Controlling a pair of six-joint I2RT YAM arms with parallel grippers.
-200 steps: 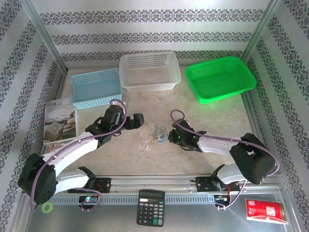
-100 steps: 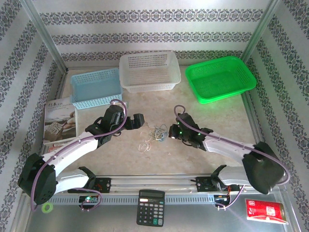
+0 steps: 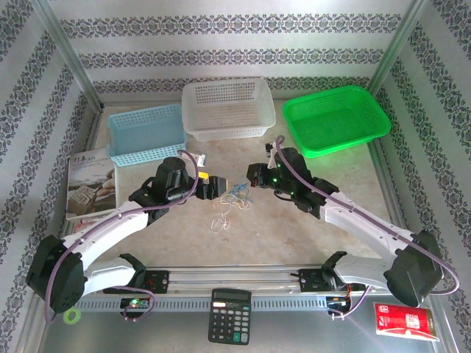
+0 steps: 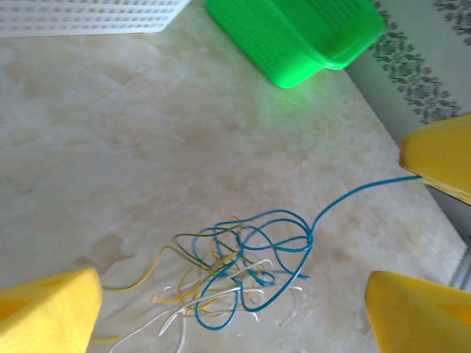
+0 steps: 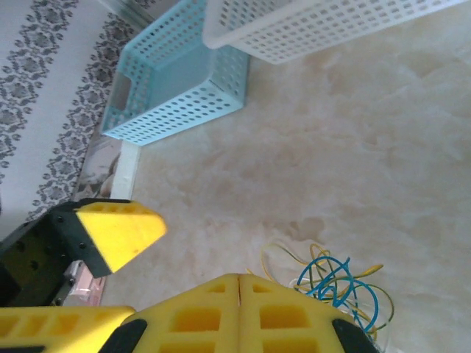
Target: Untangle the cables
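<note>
cables [image 5: 340, 283] partly behind right gripper [image 5: 239, 279]

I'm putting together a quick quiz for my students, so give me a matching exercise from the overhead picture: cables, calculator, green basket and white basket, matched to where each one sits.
Things:
1. cables
2. calculator
3. green basket
4. white basket

Places:
A. back right
B. front edge
C. centre
D. back middle

Pairs: 1-C, 2-B, 3-A, 4-D

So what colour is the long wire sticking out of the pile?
Blue. The wire shows best in the left wrist view.
</note>
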